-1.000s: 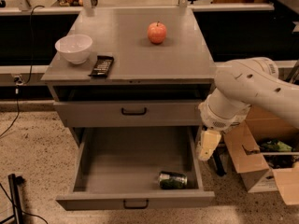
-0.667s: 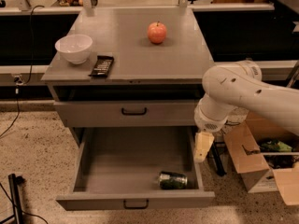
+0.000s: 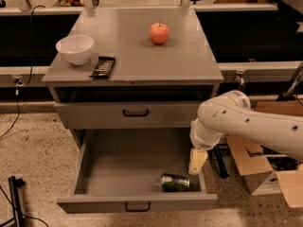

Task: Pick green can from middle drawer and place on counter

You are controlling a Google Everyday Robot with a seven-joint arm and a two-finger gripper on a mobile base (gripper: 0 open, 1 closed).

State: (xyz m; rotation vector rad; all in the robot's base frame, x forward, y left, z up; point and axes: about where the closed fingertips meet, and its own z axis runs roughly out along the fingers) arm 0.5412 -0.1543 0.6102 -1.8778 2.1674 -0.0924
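One green can (image 3: 175, 182) lies on its side in the middle drawer (image 3: 118, 167), in the front right corner, close to the front wall. The gripper (image 3: 198, 161) hangs at the drawer's right edge, pointing down. The can sits at about 7 o'clock from it, near but apart, no contact. Can't tell whether the gripper is open or closed; only one cream-coloured piece shows. The white arm (image 3: 251, 126) comes in from 3 o'clock.

The middle drawer is pulled fully out and the can is the only thing seen in it. The drawer above (image 3: 94, 115) is shut, with a black handle at centre. Above that is a dark open slot under the top.

The counter (image 3: 142, 56) is flat matte grey and holds three things:
- A red apple (image 3: 159, 33), at 2 o'clock of the surface's centre.
- A white bowl (image 3: 75, 48), at 9 o'clock near the left edge. What it holds can't be seen.
- A flat black object (image 3: 103, 66), just beside the bowl at its 4 o'clock, near the front edge.

The floor (image 3: 33, 145) is speckled beige. An open cardboard box (image 3: 255, 171) sits at 3 o'clock of the cabinet, partly behind the arm. A black cable (image 3: 19, 103) trails down at the left, and a dark bench runs along the back.
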